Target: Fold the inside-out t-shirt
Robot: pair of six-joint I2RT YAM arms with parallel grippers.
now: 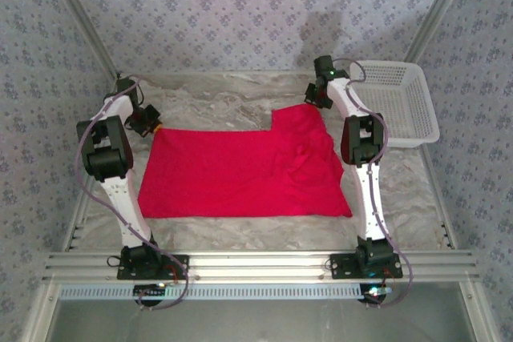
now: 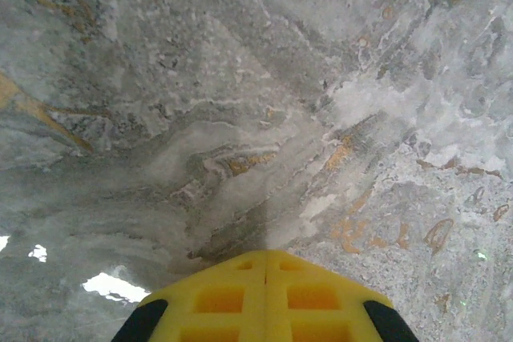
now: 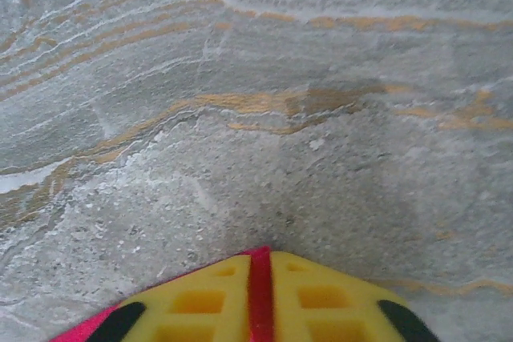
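- The left gripper (image 1: 147, 120) sits low over the far-left part of the bench (image 1: 232, 94), right at the shirt's far-left corner.
- In the left wrist view, the left gripper (image 2: 266, 252) has its 2 yellow fingers (image 2: 220, 298) pressed together along a thin seam. No red cloth shows between them, only bare marbled bench (image 2: 240, 102) ahead. Whether it has hold of the shirt corner, I cannot tell.
- The shirt (image 1: 240, 170) lies spread across the middle of the bench, between the 2 arms. Its near edge runs roughly parallel to the bench's near edge. The left part is smooth and flat, and the right part is wrinkled. Its far edge steps up towards the far-right corner.
- The right gripper (image 1: 315, 95) is at that raised far-right corner of the shirt, towards the bench's far edge.
- In the right wrist view, the right gripper (image 3: 258, 251) has its fingers (image 3: 321, 302) clamped together with a strip of red shirt (image 3: 259, 294) pinched between them. More red shows under the left finger, with bare bench (image 3: 256, 102) beyond.
- A white basket (image 1: 425, 110) sits at the bench's far-right corner, just beside the right arm and apart from the shirt.
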